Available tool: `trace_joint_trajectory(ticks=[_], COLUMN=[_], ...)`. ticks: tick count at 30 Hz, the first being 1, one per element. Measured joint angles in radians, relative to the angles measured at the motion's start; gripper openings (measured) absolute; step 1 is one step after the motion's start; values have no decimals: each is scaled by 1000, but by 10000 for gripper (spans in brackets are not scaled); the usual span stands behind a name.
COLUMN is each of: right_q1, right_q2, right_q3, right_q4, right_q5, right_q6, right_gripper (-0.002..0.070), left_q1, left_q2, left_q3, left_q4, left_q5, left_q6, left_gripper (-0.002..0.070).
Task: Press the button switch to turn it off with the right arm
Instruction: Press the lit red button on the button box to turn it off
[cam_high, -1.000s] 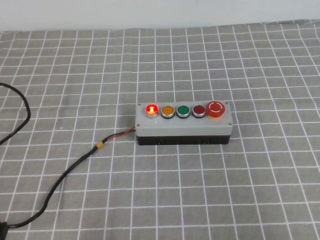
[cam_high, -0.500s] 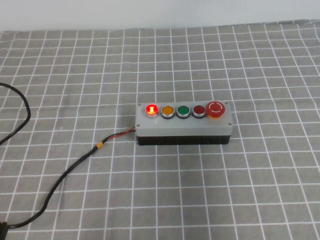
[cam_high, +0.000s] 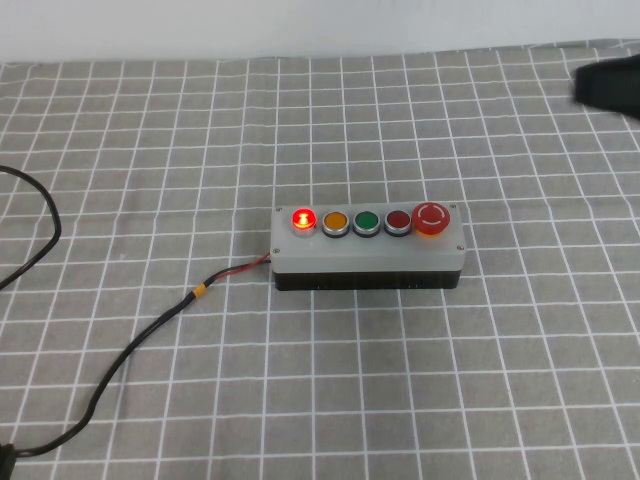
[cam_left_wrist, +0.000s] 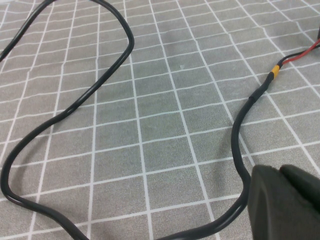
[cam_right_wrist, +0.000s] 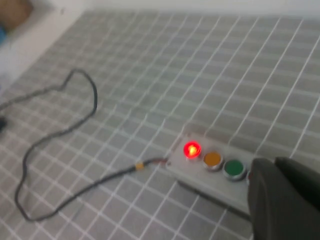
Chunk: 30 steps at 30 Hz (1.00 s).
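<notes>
Black cable (cam_high: 120, 360): nearer than the switch box and off to its left, lying in loose curves on the grey checked cloth (cam_high: 500, 380) of the counter. It carries a yellow band (cam_high: 199, 291) just short of the box, and red leads enter the box's left end. Left hand (cam_left_wrist: 287, 200): a dark housing just beside the cable, on the near-left side of the box and well apart from it; whether it is wide or narrow cannot be told. Button switch box (cam_high: 367, 255): grey lid on a black base, flat on the cloth, long side facing the robot. Its top row runs left to right: lit red button (cam_high: 302, 219), yellow button (cam_high: 335, 221), green button (cam_high: 366, 221), dark red button (cam_high: 398, 221), red mushroom stop (cam_high: 431, 217). Right hand (cam_high: 610, 82): a blurred dark shape beyond the box and to its right, well apart, touching no button; its state cannot be told.
</notes>
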Motion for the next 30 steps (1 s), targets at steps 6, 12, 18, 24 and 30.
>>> trace_joint_trajectory(ticks=[6, 12, 18, 24, 30], right_q1=[197, 426, 571, 595, 595], right_q2=[97, 225, 379, 453, 495], right_q3=[-47, -186, -365, -436, -441], right_q4=[-179, -648, -1089, -1134, -1065], right_q5=[-99, -95, 5, -179, -426], right_q6=[95, 475, 793, 833, 840], right_gripper=[-16, -16, -16, -16, -16], left_q1=[0, 0, 0, 0, 0], left_q2=[0, 0, 0, 0, 0], left_q3=[0, 0, 0, 0, 0], left_q4=[0, 0, 0, 0, 0], left_q5=[0, 0, 0, 0, 0], left_q6=[0, 0, 0, 0, 0], left_gripper=[-3, -3, -3, -3, -3])
